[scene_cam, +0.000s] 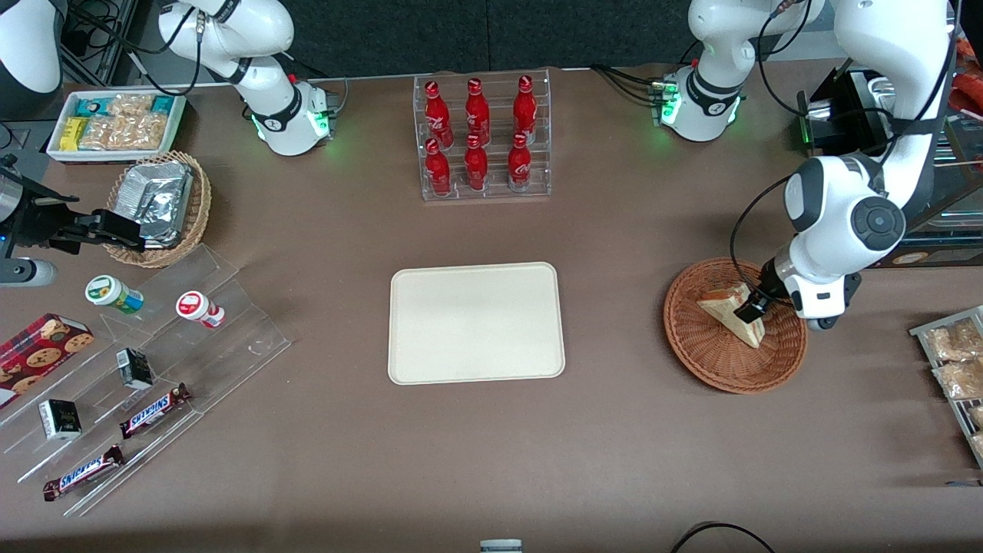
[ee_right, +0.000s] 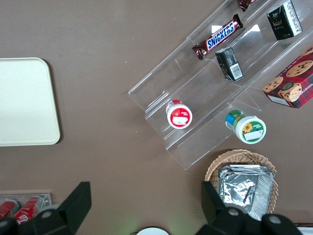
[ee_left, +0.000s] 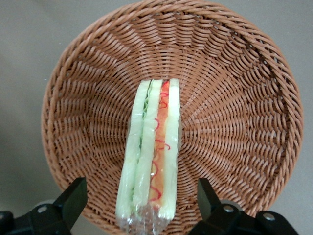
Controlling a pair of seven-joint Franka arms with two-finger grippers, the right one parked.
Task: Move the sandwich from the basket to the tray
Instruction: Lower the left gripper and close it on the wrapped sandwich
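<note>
The sandwich (scene_cam: 728,309) is a pale wedge in clear wrap lying in the reddish-brown wicker basket (scene_cam: 695,349), toward the working arm's end of the table. In the left wrist view the sandwich (ee_left: 152,147) shows its green and red layers along the cut side, resting on the basket (ee_left: 88,98) floor. My gripper (scene_cam: 751,310) is above the basket and open. It (ee_left: 138,190) is over the end of the sandwich, with a gap between the wrap and each black finger. The cream tray (scene_cam: 476,322) lies bare at the table's middle.
A clear rack of red bottles (scene_cam: 482,138) stands farther from the front camera than the tray. A tan basket of foil packs (scene_cam: 157,203), a white snack box (scene_cam: 115,123) and an acrylic shelf with candy bars (scene_cam: 153,361) sit toward the parked arm's end. Snack packets (scene_cam: 956,361) lie beside the reddish-brown basket.
</note>
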